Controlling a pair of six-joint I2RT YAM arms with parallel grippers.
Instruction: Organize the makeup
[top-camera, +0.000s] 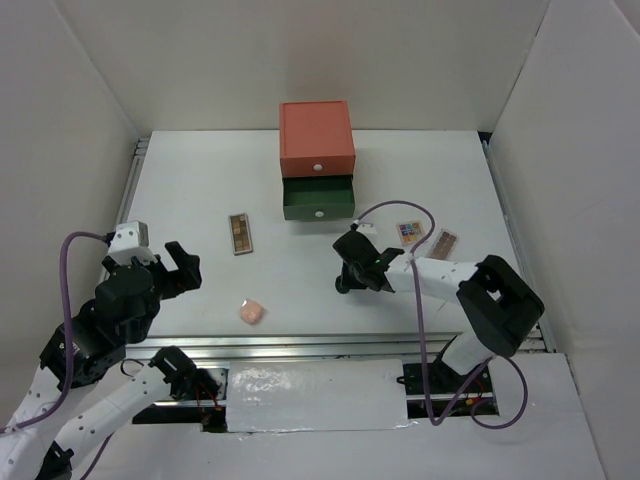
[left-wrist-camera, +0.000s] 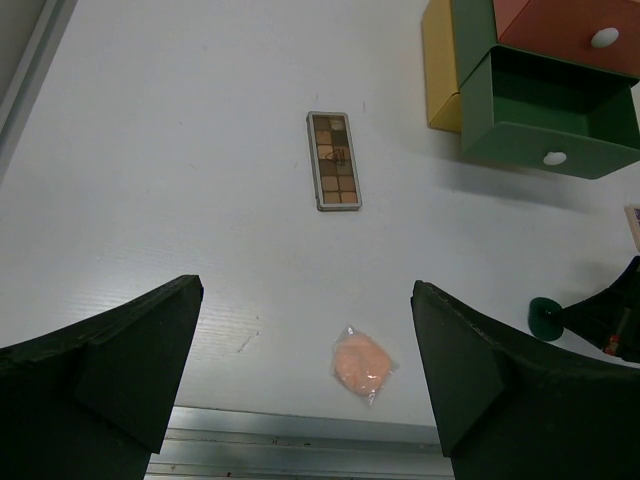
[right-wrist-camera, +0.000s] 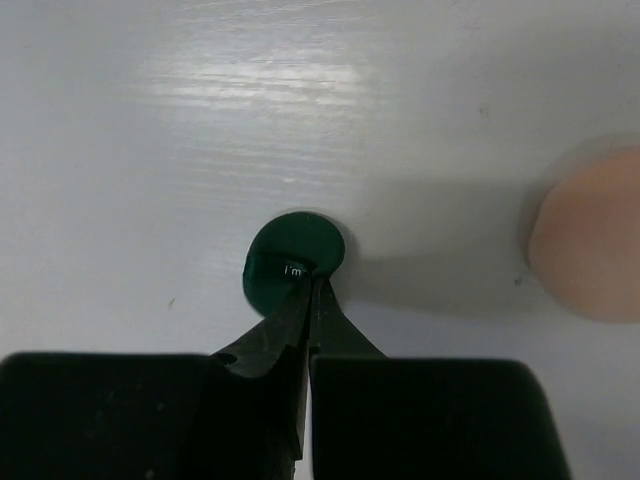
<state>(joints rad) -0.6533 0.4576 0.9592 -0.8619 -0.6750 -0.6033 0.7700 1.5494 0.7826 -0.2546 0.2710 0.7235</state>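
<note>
White walls stand round a white table (top-camera: 200, 180), and I am looking at it from the near side, where the two arms are fixed.

Nearest on the table is a peach puff (top-camera: 252, 312), a bit left of the middle. The left claw (top-camera: 186, 265) hangs near the left edge with its fingers spread wide and nothing between them.

Just right of the middle sits the green round compact (right-wrist-camera: 290, 245). The right claw (right-wrist-camera: 311, 285) points down at it. Its two fingers are pressed tight together, and the tips touch the near part of the compact's top. I think the compact is held, since its edge sits between the fingers.

So the job in hand looks like picking up the compact. I think the claw would need to lift the compact, and then carry it away to the far side.

Farther back, a brown palette (top-camera: 240, 233) lies on the left. A many-coloured palette (top-camera: 409, 232) and a pinkish palette (top-camera: 443, 243) lie side by side on the right.

Farthest is the drawer box (top-camera: 317, 140). Its green drawer (left-wrist-camera: 540, 120) is pulled out, and I see nothing in the part that shows. The red drawer (left-wrist-camera: 560, 30) above is closed. The green drawer (left-wrist-camera: 440, 65) is at the bottom. What is inside the red drawer is hidden.
</note>
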